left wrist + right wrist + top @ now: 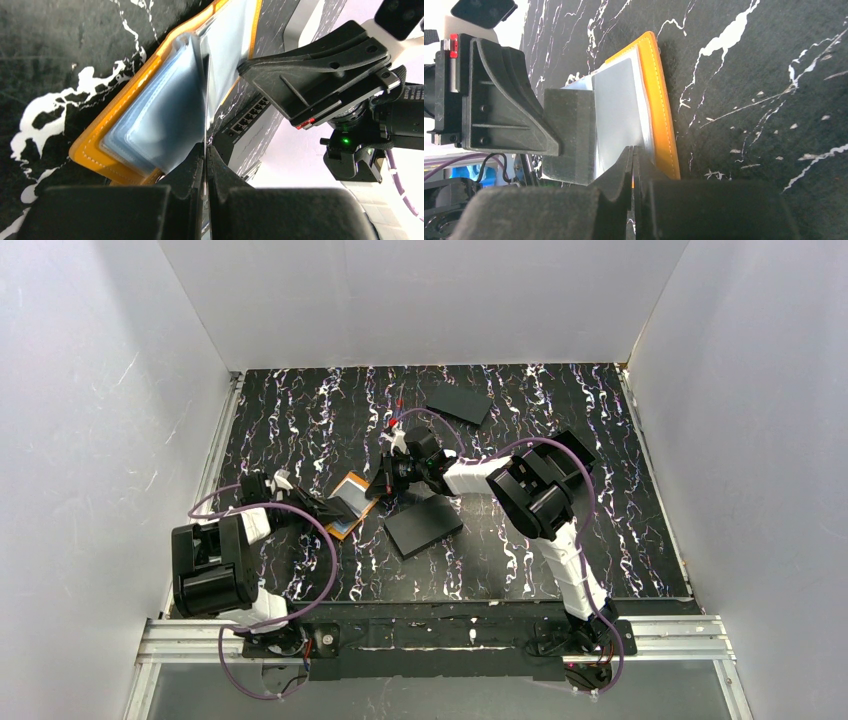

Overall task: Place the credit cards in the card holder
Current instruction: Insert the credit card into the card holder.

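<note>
The orange card holder (345, 525) lies open on the black marbled table, left of centre. Its pale blue-grey sleeves (160, 115) fan up from the orange cover (92, 150). My left gripper (206, 147) is shut on one thin dark card that stands edge-on; in the top view it (328, 508) sits at the holder's left edge. My right gripper (632, 149) is shut, its tips at the near edge of the grey leaf (619, 105) beside the orange cover (663, 115); whether it pinches anything I cannot tell. It (384, 483) meets the holder from the right. I see a credit card in my left gripper.
A flat black rectangle (423, 525) lies just right of the holder, under the right arm. Another (458, 401) lies at the back of the table. White walls close in the table on three sides. The left gripper's finger (569, 135) stands close against the grey leaf.
</note>
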Controlling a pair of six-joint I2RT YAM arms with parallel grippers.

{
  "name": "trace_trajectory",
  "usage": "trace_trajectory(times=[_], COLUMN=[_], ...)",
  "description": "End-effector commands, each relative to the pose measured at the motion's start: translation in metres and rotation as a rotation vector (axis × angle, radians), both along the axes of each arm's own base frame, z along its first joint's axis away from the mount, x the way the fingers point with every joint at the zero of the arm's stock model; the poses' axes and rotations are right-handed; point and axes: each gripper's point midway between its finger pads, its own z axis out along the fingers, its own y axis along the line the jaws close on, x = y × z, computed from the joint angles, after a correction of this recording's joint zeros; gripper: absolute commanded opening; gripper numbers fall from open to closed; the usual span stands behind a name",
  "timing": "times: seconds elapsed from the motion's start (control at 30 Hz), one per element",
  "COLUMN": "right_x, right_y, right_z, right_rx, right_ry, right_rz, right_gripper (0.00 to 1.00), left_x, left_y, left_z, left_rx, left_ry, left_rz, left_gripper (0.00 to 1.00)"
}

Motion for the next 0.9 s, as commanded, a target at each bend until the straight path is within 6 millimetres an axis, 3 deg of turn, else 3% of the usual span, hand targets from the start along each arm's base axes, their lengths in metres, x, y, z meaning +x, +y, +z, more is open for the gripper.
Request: trace_trajectory(times=[0.0,0.87], right_x=[0.004,0.004], right_y=[0.006,0.008], right_z=[-0.002,-0.006], right_rx=[0.012,0.013], right_ry=[-0.017,0.002], right_rz=[0.008,0.008], right_gripper=[0.06,0.04], left_x=[0.015,0.019], left_y=[0.003,0.007], left_z=[0.011,-0.005], left_rx=[-0.008,-0.009], left_ry=[-0.051,-0.011], left_rz=[-0.005,0.066], left_gripper=[0.00,0.00])
